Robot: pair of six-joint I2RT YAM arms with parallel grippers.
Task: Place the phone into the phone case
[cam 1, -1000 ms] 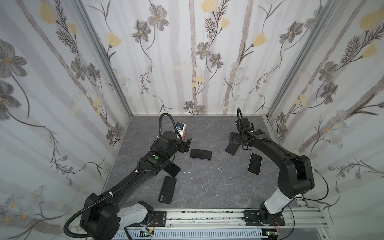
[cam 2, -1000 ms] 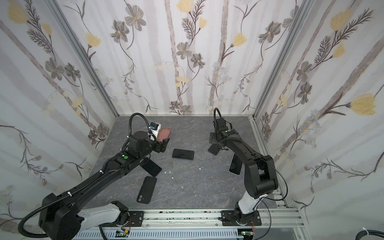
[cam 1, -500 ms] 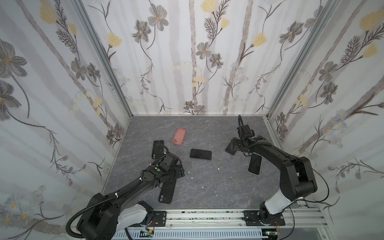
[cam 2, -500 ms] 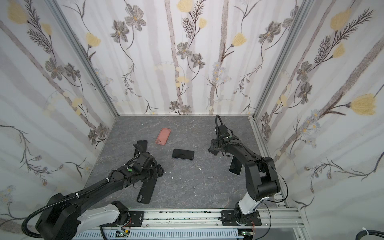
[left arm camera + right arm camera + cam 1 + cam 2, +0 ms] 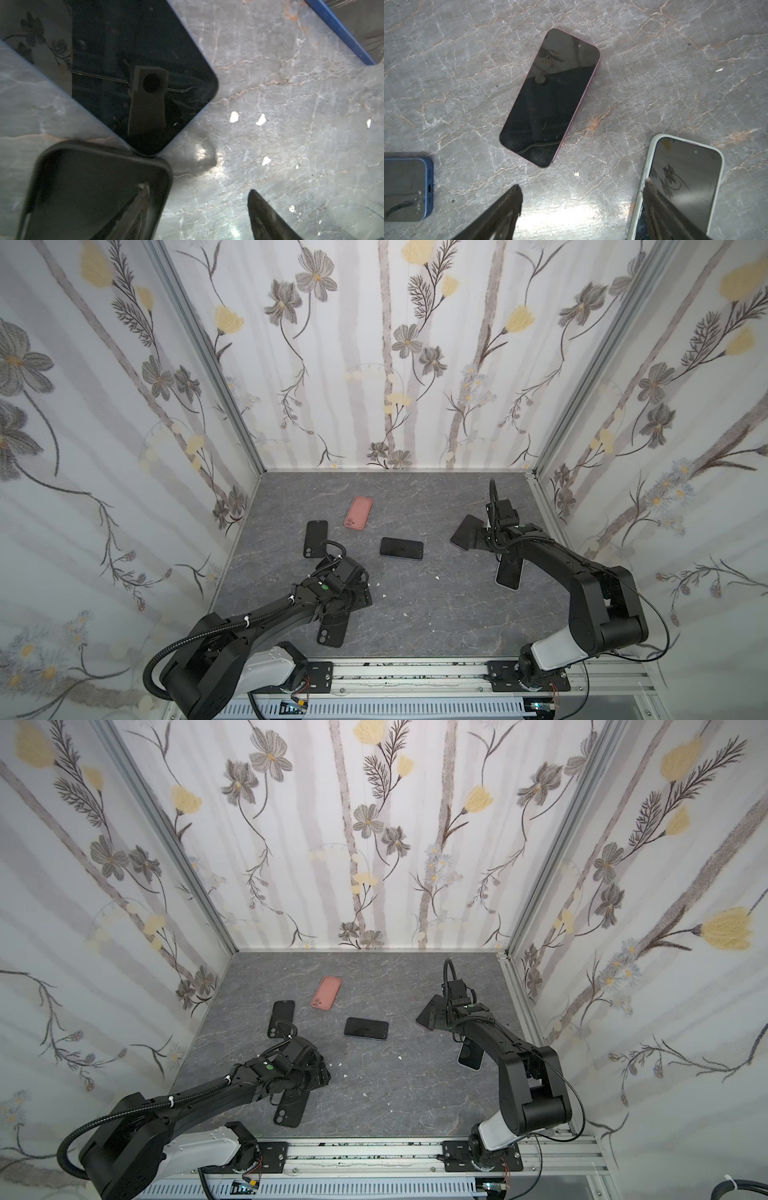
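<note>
A robot test cell in a lab, not a lived-in room. Floral wallpaper panels [image 5: 386, 364] box in the scene at 9, 12 and 3 o'clock, joined by bare aluminium corner posts [image 5: 208, 360]. The grey marble-look worktop [image 5: 436, 614] ends at 6 o'clock in an aluminium rail [image 5: 415, 672] with two black robot arms bolted to it, the left arm [image 5: 270, 614] and the right arm [image 5: 582, 585], with loose cabling. Props lie scattered on the worktop: several phones and cases, including a pink case [image 5: 358, 512].
</note>
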